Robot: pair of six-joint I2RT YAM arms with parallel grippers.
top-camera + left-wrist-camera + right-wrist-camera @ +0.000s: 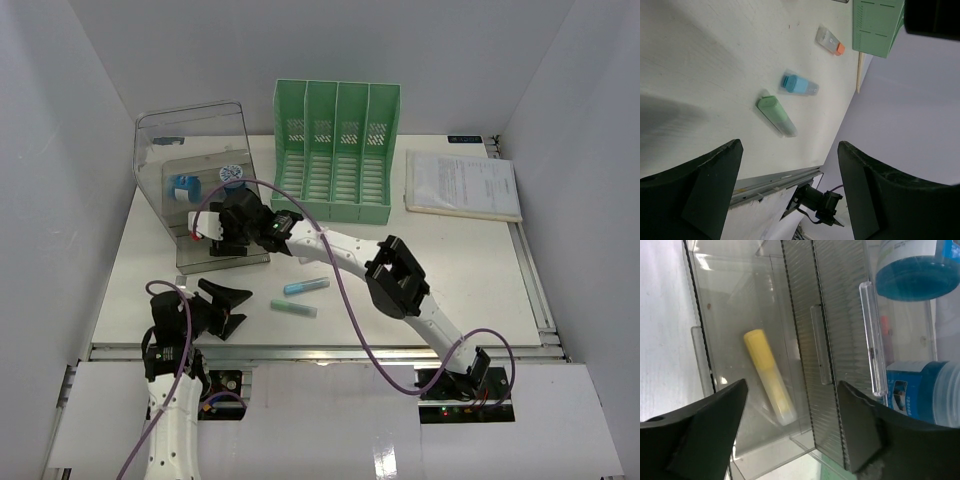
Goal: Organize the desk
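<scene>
The white desk [450,270] carries loose highlighters. My right gripper [222,238] reaches far left, over the open lower drawer of the clear drawer box [200,180]. In the right wrist view this gripper [792,390] is open, and a yellow highlighter [769,375] lies loose in the drawer below it. My left gripper [226,304] hovers open near the desk's front left. From the left wrist, the gripper [787,150] faces a green highlighter [776,115], a blue one [799,85] and an orange-capped one [830,41], all lying on the desk.
A green slotted file rack [335,150] stands at the back centre, with a stack of papers [462,185] to its right. Blue-and-white round containers [912,270] sit in the upper part of the drawer box. The right arm stretches across the desk's middle.
</scene>
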